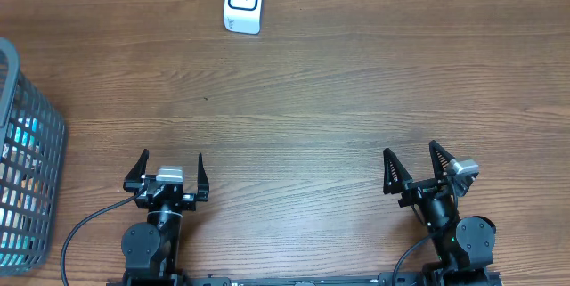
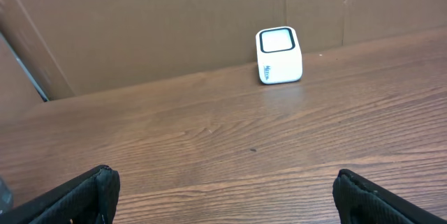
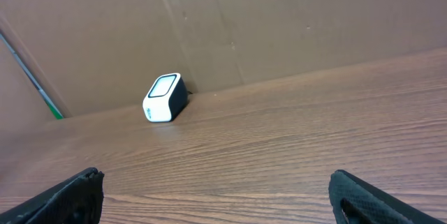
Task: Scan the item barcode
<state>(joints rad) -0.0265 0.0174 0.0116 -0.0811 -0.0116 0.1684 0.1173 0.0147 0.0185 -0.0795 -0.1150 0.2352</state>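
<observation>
The barcode scanner stood at the far edge of the table, just in front of the brown cardboard wall and well apart from both arms. We saw a small white plastic block with rounded corners, smooth and slightly glossy, its pale window framed by a black rounded-square border. A short line of dark print sat on the white face below the window; it was too small for us to read.

The table was dark brown with a wood-grain pattern running across it, matte with a soft sheen. The cardboard behind it was plain, creased by seams.

At the left edge stood a grey plastic basket, its wall an open lattice of thin bars under a thicker rounded rim. Through the bars we made out teal and white packaging, but no item shape, label or barcode was clear enough to tell.

The left gripper and the right gripper sat near the front edge, each with jaws spread wide and nothing between them. Their fingers were matte black, tapering to points from above. A thin black cable curved beside the left arm's base
</observation>
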